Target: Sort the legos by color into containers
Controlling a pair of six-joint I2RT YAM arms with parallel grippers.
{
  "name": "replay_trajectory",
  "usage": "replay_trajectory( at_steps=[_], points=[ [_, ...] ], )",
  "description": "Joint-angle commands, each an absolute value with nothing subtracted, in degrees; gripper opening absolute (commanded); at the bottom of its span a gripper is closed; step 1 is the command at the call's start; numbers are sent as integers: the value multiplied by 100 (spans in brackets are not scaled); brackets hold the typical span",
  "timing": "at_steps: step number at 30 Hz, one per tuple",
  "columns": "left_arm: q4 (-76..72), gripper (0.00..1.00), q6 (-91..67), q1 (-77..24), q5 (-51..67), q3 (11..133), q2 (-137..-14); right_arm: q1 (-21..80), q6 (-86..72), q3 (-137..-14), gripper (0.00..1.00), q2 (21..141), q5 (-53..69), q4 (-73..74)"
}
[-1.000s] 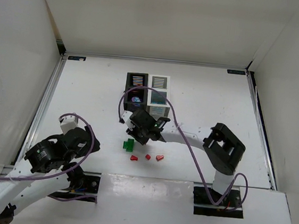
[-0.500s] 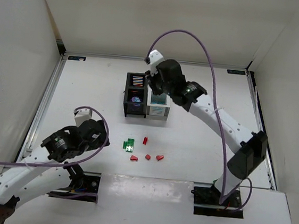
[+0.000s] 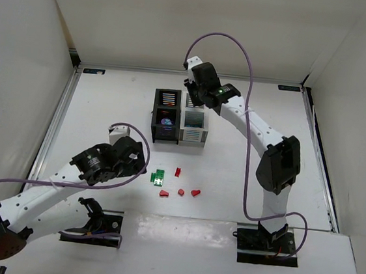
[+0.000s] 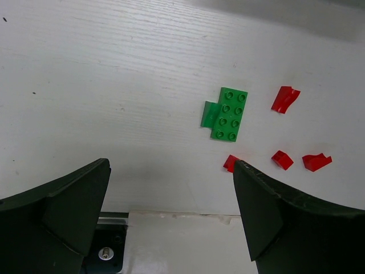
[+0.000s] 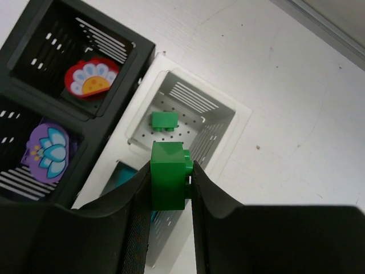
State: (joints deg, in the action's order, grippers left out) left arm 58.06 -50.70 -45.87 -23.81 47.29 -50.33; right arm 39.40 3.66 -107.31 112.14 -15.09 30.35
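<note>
Hovering low over the white table [image 3: 108, 103] at the left, the left gripper [image 4: 171, 165] has its jaws spread wide with nothing between them; its two dark fingers [image 4: 63, 217] frame bare tabletop near the front edge. Just ahead of that gap lies a flat green plate [image 4: 226, 113], studs up, with a smaller green tab jutting from one long side; it touches neither finger. To its right four small red pieces [image 4: 285, 99] lie scattered on the table, apart from one another; one sits to the right of the plate's far end; one sits just off its near end, partly hidden by a finger; the other two rest side by side further right. Further back, at mid-table, the black bin [image 3: 163, 137] and the white bin [image 3: 193, 136] stand side by side, walls touching, black on the left; in the right wrist view the black bin holds a red disc [image 5: 91, 78] printed with a white flower in one compartment and a purple flower piece [image 5: 50, 150] in the next. The white bin's far compartment holds one loose green brick [image 5: 163, 121] lying on its floor; a teal piece [image 5: 121, 171] shows in its near compartment, mostly hidden. Above the white bin, the right gripper [image 5: 171, 165] is clamped on a second green brick [image 5: 168, 185], pinched between both fingers and held in the air over the bin.
</note>
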Motion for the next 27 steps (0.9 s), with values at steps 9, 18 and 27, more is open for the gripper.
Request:
replay_trajectory(
  at_steps=[9, 18, 27],
  points=[
    [5564, 100, -5124, -4544, -2083, 4913, -5194, 3788, 281, -11004, 13, 11373, -1530, 2777],
    [5082, 100, -4027, -3440, -884, 5458, -6064, 3797, 193, -11127, 16, 11505, -1608, 2777],
    [5185, 100, -3560, -2839, -105, 5923, -6600, 3832, 35, -11329, 16, 11628, -1504, 3260]
  ],
)
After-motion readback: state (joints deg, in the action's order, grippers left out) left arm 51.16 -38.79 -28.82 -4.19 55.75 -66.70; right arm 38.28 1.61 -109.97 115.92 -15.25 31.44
